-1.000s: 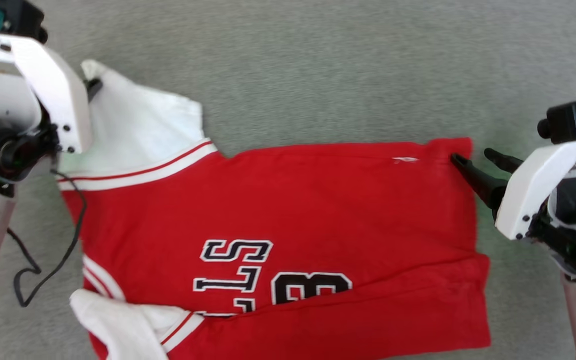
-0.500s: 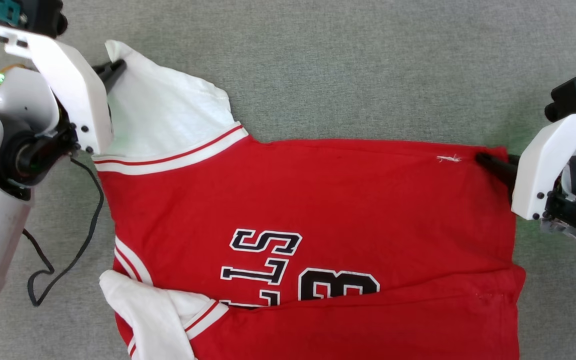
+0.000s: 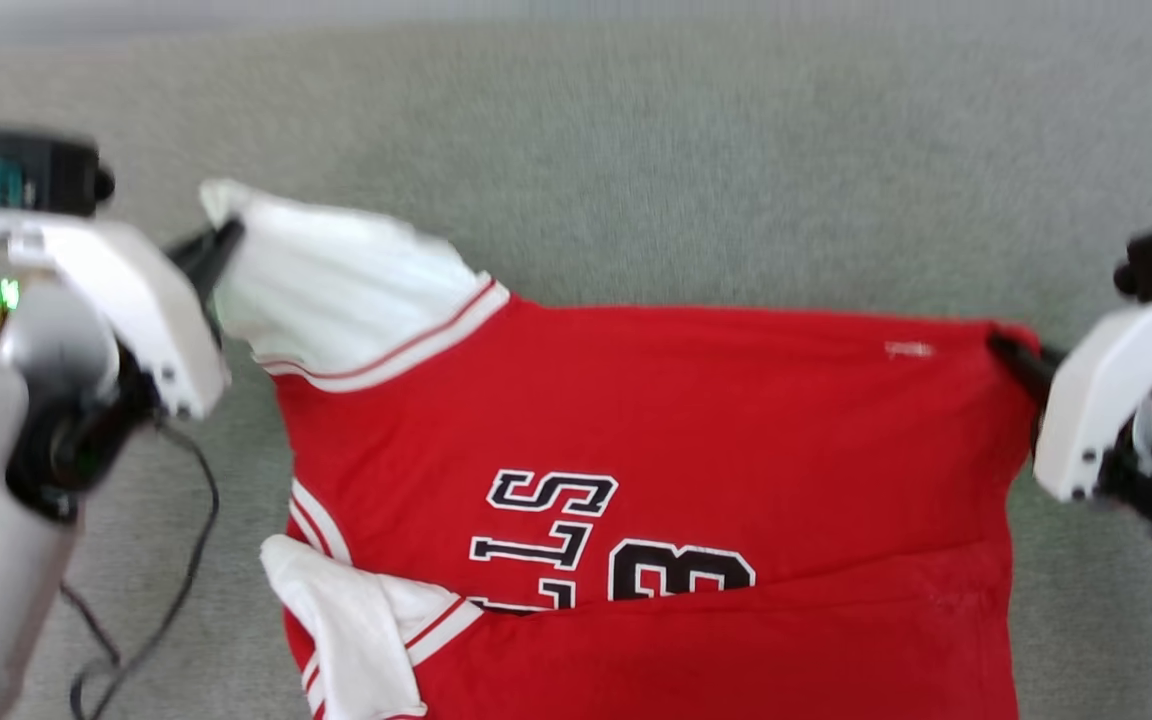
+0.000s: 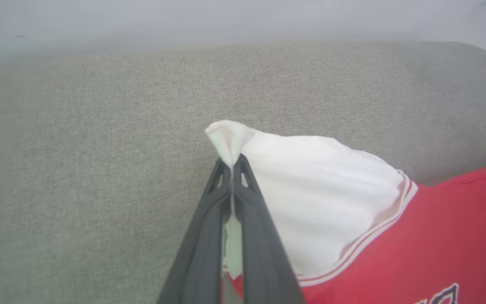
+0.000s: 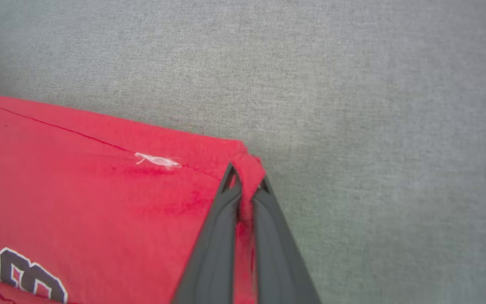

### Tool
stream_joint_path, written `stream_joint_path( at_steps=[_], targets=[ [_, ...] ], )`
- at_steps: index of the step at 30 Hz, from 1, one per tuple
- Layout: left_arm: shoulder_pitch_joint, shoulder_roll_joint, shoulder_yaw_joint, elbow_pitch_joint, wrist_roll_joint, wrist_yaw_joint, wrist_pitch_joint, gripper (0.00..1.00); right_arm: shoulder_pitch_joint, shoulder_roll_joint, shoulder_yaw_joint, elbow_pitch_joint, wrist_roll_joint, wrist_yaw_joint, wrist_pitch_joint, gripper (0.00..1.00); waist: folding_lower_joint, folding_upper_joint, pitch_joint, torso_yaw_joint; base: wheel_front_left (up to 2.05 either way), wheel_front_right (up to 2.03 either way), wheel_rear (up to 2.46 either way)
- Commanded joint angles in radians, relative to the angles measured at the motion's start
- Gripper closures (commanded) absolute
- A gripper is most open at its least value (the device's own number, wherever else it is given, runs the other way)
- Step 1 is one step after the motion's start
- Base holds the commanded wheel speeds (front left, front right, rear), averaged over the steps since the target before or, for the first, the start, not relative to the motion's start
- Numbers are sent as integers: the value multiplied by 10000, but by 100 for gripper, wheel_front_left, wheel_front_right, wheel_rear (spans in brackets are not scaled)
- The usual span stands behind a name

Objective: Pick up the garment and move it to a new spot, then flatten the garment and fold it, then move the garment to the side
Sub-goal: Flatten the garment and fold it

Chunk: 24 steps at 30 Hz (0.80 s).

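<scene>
**Two corners of the garment (image 3: pixel 656 430) are pinched**

The left gripper (image 4: pixel 231 162) is closed tightly on the tip of a white sleeve. The right gripper (image 5: pixel 245 181) is closed on a red hem corner. Between them the garment spreads over the grey fabric surface (image 3: pixel 696 170).

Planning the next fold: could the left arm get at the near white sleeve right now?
Probably not yet: the left claw is shut on the tip of the far sleeve. Nothing covers the near sleeve itself.

Right gripper (image 5: pixel 246 177), a second ago open beside the garment (image 3: pixel 656 400), now tight on its red corner.
</scene>
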<state>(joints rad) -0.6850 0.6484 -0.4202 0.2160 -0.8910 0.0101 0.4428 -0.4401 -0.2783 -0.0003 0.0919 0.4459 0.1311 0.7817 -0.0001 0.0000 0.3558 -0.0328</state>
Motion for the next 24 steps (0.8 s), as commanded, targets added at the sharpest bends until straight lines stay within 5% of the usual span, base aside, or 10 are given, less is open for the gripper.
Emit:
stream_joint_path(
  at_steps=[1,18,19,21,22,23,24],
  targets=[
    [630,62,166,-158,-155,150,-263,100,424,3,-100,-6,-9,-8,-141,100,1,0,-772,129,0,0,0],
    [7195,-195,473,-2075,-1383,1770,-1554,100,4268,561,-686,493,547,-9,-1521,100,1,0,-2849,419,0,0,0],
    [7371,-263,428,-2041,-1407,1847,-1595,96,4387,530,-676,509,469,-9,-1681,76,1,0,-2886,424,0,0,0],
    [7697,-498,179,-1993,-1622,1736,-1422,51,4707,621,-676,731,623,-9,-1863,9,1,0,-2976,419,0,0,0],
    [7728,-532,190,-1963,-1615,1734,-1484,18,4786,513,-632,805,633,-9,-2000,0,1,0,-3017,422,0,0,0],
    [7737,-547,213,-1895,-1575,1760,-1609,0,4854,510,-602,884,778,-9,-2146,0,1,0,-3056,415,0,0,0],
    [7793,-597,172,-1810,-1535,1742,-1659,0,4950,489,-553,952,839,-9,-2252,0,1,0,-3104,406,0,0,0]
  ],
)
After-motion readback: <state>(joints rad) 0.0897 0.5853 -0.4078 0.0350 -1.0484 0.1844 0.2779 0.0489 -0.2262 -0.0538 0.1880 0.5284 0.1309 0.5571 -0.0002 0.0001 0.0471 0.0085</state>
